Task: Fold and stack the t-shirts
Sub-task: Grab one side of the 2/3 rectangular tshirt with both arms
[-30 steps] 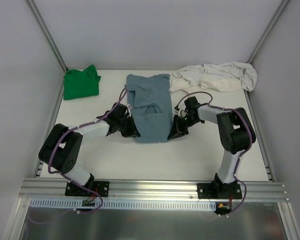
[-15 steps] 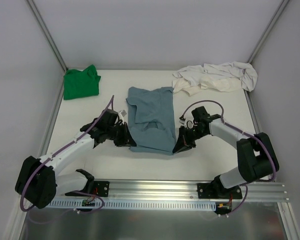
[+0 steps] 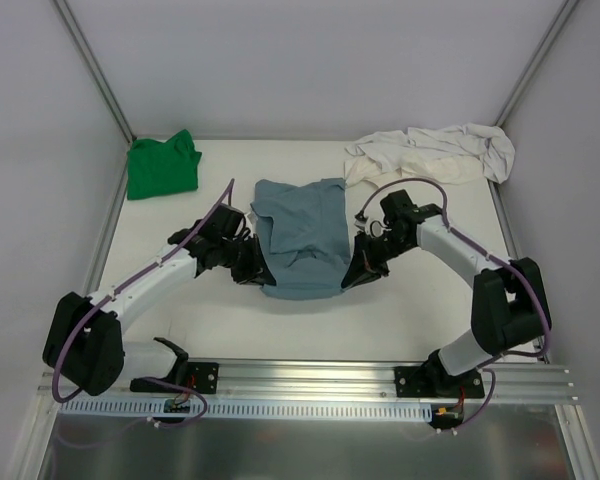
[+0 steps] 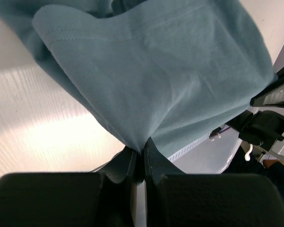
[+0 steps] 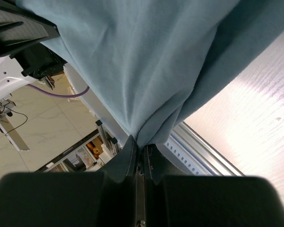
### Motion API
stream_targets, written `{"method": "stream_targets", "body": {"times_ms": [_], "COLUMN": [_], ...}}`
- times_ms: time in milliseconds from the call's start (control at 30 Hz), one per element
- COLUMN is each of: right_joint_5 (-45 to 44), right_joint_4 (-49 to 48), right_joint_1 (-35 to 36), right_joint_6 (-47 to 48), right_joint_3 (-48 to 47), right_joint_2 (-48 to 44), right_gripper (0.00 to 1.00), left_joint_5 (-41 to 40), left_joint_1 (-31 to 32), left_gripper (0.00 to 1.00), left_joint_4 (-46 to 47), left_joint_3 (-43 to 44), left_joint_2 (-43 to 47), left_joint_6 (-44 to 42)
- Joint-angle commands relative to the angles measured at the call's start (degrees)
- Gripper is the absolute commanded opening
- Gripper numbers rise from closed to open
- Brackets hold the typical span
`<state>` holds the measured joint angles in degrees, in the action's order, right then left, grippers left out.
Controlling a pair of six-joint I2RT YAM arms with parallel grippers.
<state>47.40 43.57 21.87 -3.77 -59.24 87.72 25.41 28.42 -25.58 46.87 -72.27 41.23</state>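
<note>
Both arms reach inward. Left gripper (image 4: 142, 155) and right gripper (image 5: 139, 150) are clamped on blue t-shirt (image 3: 302, 232) edges, shirt hanging between them. Green t-shirt (image 3: 162, 166) lies beyond left gripper, cream t-shirt (image 3: 432, 152) beyond right.

Blue shirt (image 3: 302, 232) fills the gap between both jaws — bare table (image 3: 310, 330) lies open on their near side.

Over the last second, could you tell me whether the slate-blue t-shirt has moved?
Yes. The slate-blue t-shirt has slid toward the near rail: its far edge, earlier beside the middle of the green t-shirt, now sits by its near edge.
</note>
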Motion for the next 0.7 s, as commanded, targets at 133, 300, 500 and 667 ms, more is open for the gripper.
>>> {"method": "stream_targets", "body": {"times_ms": [133,300,500,667], "right_joint_5": [1.38,1.82,2.26,2.79], "right_joint_4": [4.06,5.55,7.40,6.53], "right_joint_1": [-0.42,-1.65,-3.58,-5.34], "right_joint_6": [0.08,-0.10,-2.11,-7.12], "right_joint_3": [-5.70,-13.60,-30.47,-44.89], "right_joint_2": [3.59,9.55,19.49,30.91], "right_gripper": [0.00,0.00,0.00,0.00], "left_joint_5": [0.34,1.04,2.80,4.29], "left_joint_1": [-0.91,-3.63,-8.47,-11.54], "left_gripper": [0.00,0.00,0.00,0.00], "left_joint_4": [-2.36,-4.47,-8.08,-9.57], "left_joint_3": [7.79,16.57,26.68,34.85], "left_joint_2": [-4.19,-9.01,-17.10,-25.80], "left_joint_6": [-1.15,-3.00,-5.11,-5.20]}}
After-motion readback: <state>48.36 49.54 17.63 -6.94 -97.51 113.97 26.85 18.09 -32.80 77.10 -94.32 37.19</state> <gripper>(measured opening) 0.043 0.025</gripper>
